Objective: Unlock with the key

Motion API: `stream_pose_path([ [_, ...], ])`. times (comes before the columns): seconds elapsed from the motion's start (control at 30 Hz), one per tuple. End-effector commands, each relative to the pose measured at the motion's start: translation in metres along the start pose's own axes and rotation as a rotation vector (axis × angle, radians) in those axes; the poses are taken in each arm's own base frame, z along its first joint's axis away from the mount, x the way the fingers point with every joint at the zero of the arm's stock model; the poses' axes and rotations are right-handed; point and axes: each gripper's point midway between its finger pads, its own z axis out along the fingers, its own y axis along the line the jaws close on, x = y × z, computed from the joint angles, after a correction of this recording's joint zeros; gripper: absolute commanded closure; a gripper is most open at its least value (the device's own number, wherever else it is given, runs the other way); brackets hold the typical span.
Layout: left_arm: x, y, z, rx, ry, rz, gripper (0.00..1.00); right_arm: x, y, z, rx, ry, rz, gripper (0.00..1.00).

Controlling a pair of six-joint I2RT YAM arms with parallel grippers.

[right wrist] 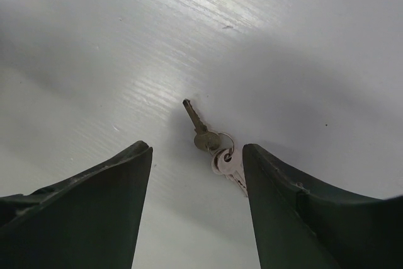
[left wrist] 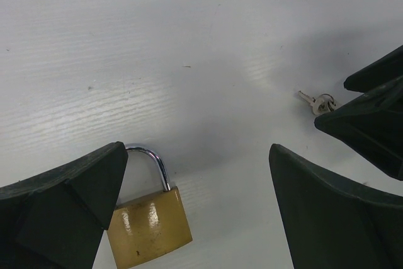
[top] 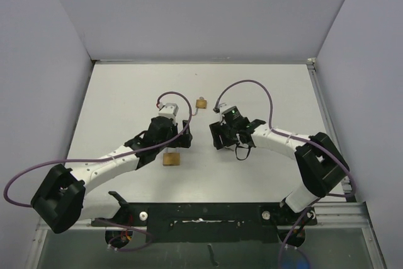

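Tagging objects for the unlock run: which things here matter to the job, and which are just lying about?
Job: keys; near padlock; right pincer astride the keys; left pincer over that padlock.
Lying about, probably: far padlock.

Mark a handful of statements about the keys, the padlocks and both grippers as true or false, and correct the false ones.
1. The keys lie on the table between the fingers of the right gripper. True.
2. The left gripper is shut on the near padlock. False: it is open, and the padlock lies beside one finger.
3. A key sits in the near padlock. False: the keys lie apart from it.
4. Two padlocks are on the table. True: a far padlock lies beyond.
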Motion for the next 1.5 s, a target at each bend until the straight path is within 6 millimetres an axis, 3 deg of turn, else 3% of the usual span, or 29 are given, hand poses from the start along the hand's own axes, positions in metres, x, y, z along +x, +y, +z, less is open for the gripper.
stream_pose_path([
  [0.0,-0.016,-0.008,-0.004,0.03,-0.057,-0.021,0.03,-0.021,-0.003,0.0,0.021,-0.04,-0.012,0.4],
  [0.37,-0.016,-0.015,0.0,0.058,-0.045,-0.015,0.03,-0.018,-0.014,0.001,0.023,-0.022,0.041,0.44],
  [0.57,-0.017,-0.037,0.008,0.164,-0.036,-0.01,0.06,-0.019,-0.022,-0.006,-0.014,-0.046,0.117,0.44],
  [0.9,-0.005,-0.08,0.038,0.319,0.049,-0.071,0.1,-0.011,-0.041,-0.018,-0.006,-0.046,0.183,0.44],
  [1.03,0.0,-0.086,0.053,0.327,0.048,-0.111,0.13,-0.01,-0.045,-0.023,-0.004,-0.054,0.191,0.44],
  [1.27,0.003,-0.105,0.074,0.352,0.05,-0.124,0.18,-0.002,-0.046,-0.024,-0.006,-0.032,0.174,0.47],
  [1.47,0.008,-0.113,0.079,0.344,0.054,-0.128,0.19,0.001,-0.035,-0.023,-0.028,-0.017,0.108,0.5],
])
